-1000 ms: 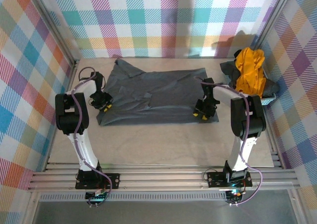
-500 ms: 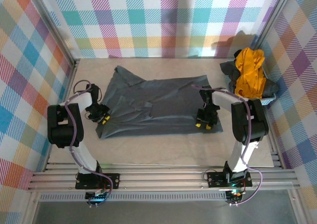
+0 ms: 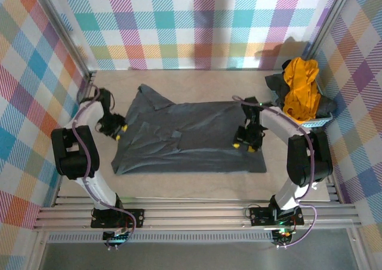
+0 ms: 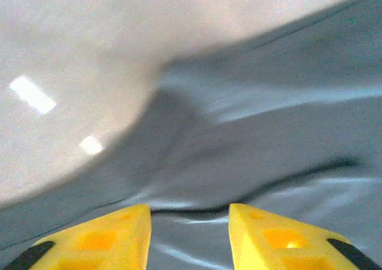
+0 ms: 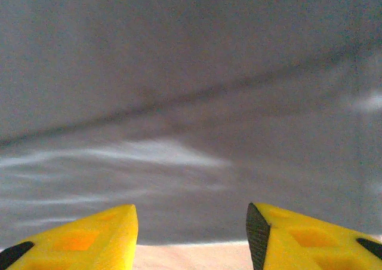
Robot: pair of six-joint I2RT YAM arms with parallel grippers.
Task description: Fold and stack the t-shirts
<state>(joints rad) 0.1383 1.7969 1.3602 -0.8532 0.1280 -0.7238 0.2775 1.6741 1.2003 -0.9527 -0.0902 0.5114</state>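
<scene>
Sitting at two o'clock, the basket [image 3: 323,122] holds a yellow shirt [image 3: 300,88]. Left gripper [image 3: 117,129] at nine and right gripper [image 3: 243,146] at three gape empty over the grey shirt [image 3: 191,135].

Around me stand walls [image 3: 197,25] of bright checked pattern in many colours. My table [image 3: 191,183] is pale beige and evenly lit, and silver metal rails [image 3: 197,217] run along its near edge.
</scene>
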